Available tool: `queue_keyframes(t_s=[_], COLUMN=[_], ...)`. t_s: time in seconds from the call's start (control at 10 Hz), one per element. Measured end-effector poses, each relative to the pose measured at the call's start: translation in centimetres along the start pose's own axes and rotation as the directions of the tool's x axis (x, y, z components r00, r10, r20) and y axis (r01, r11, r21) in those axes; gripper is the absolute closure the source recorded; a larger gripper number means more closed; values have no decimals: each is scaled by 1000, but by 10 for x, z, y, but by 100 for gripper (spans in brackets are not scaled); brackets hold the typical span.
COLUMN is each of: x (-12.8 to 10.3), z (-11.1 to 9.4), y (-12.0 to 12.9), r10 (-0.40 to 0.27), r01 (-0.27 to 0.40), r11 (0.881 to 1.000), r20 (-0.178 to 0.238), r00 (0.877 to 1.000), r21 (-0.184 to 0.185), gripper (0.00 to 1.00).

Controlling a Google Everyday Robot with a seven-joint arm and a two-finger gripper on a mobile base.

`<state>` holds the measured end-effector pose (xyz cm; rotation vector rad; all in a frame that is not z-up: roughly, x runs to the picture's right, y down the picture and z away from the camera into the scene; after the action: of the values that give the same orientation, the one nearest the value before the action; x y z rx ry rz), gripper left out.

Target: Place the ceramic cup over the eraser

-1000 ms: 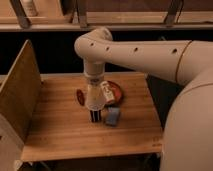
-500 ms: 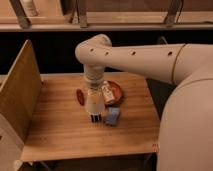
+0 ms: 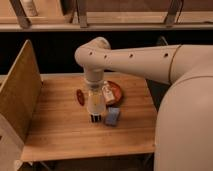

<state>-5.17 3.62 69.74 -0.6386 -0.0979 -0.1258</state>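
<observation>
Fingers shut on the cup [image 3: 95, 104], my gripper [image 3: 94, 94] hangs straight down in the middle of the frame over the wooden table [image 3: 60, 130]. Since a moment ago I have sunk a little, so the cup's mouth now sits low over the eraser [image 3: 95, 118], whose striped black foot alone shows beneath the rim. I judge the covering nearly done. Plain, off-white and tapered, the cup hangs upside down, just left of the blue pad [image 3: 112, 116] and below the brown dish [image 3: 115, 92].
</observation>
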Motion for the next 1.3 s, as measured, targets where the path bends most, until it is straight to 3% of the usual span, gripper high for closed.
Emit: queue_keyframes(t_s=[0.6,1.1,1.3], x=[-4,2,3], z=[26,46,54], y=[-4,1,5], r10=[-14,-26,-26], r01=[14,25,25], r11=[1000,999,999], r20=[37,42,43], r00=[999,999,999], r21=[18,24,19], gripper=[100,100,95])
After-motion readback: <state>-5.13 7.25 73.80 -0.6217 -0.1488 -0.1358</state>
